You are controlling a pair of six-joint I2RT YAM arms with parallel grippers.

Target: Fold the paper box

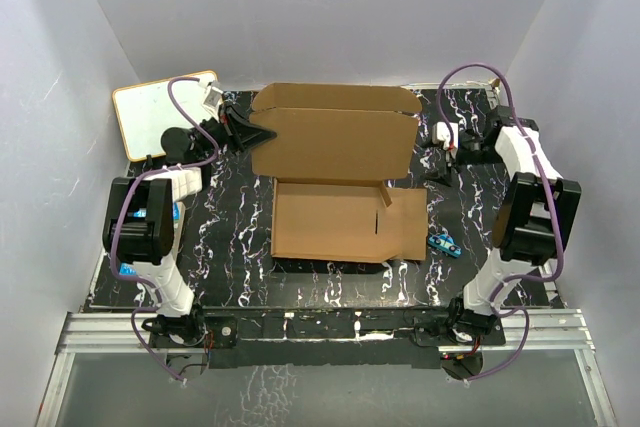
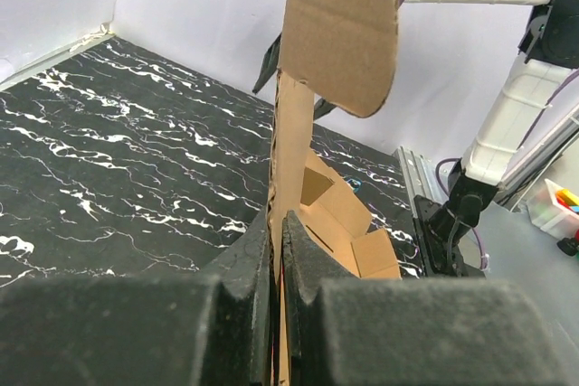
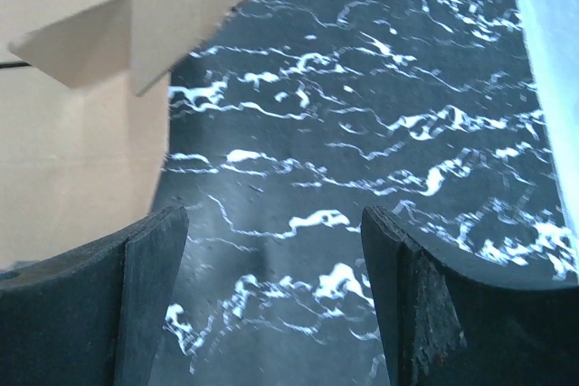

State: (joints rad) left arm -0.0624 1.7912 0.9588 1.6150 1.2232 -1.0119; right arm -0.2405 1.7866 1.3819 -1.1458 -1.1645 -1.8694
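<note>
The paper box [image 1: 335, 187] is a brown corrugated cardboard mailer in the middle of the black marbled table. Its base lies flat and its large lid panel [image 1: 335, 132] stands raised at the back. My left gripper [image 1: 262, 134] is shut on the left edge of that raised panel; in the left wrist view the cardboard [image 2: 303, 115] rises edge-on between the fingers [image 2: 253, 259]. My right gripper [image 1: 440, 162] is open and empty just right of the box, above bare table; the box's right flap [image 3: 81, 124] shows at the left of its view.
A white board with a tan frame [image 1: 160, 115] lies at the back left corner. A small blue object [image 1: 446, 244] lies by the box's right flap. A colourful object [image 1: 130, 269] sits partly under the left arm. A white object [image 1: 443, 132] sits near the right gripper.
</note>
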